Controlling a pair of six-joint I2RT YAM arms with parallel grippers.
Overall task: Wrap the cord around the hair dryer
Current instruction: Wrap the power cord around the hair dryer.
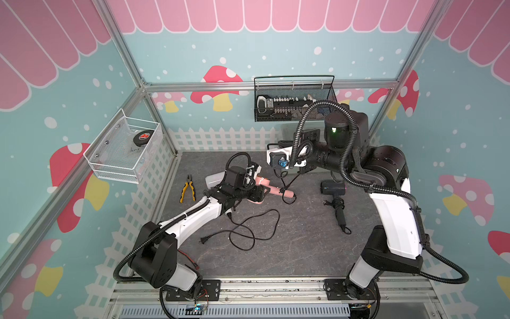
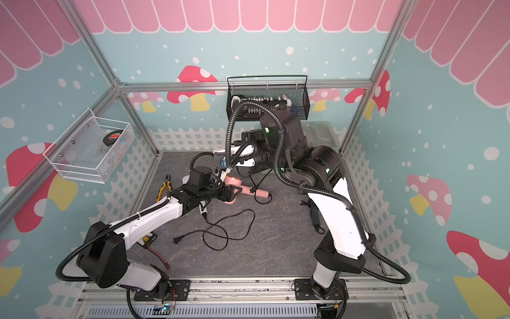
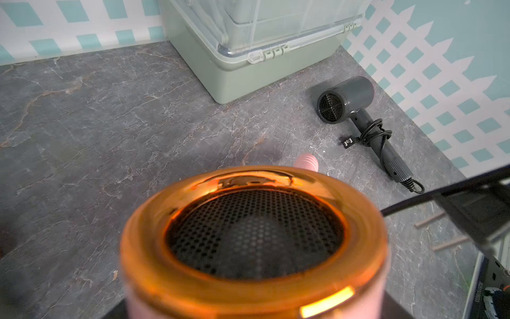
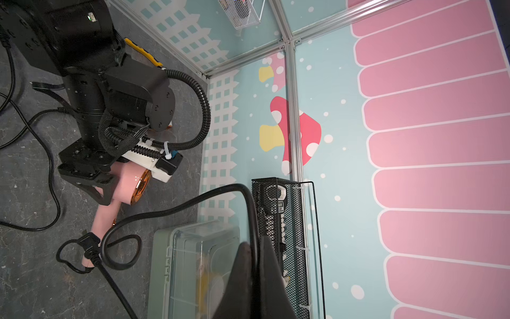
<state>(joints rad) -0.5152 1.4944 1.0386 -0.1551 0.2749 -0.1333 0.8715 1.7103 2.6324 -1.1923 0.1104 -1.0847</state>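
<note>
Cord [image 4: 198,198] in closed right gripper [image 4: 256,243], clear only in right wrist view

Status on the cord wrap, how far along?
Done: grey dryer has cord coiled on its handle. In hand: left claw clamps the pink dryer; right claw pinches its cord, lifted. Left: no clear turns on the pink handle yet; a loose cord also lies unwrapped.

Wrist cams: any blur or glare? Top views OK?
Left wrist view: pink hair dryer fills the foreground, soft, its copper rim glaring; grey hair dryer behind is sharp. Right wrist view: right claw is dark and blurred. Both top views: even light, sharp.
</note>
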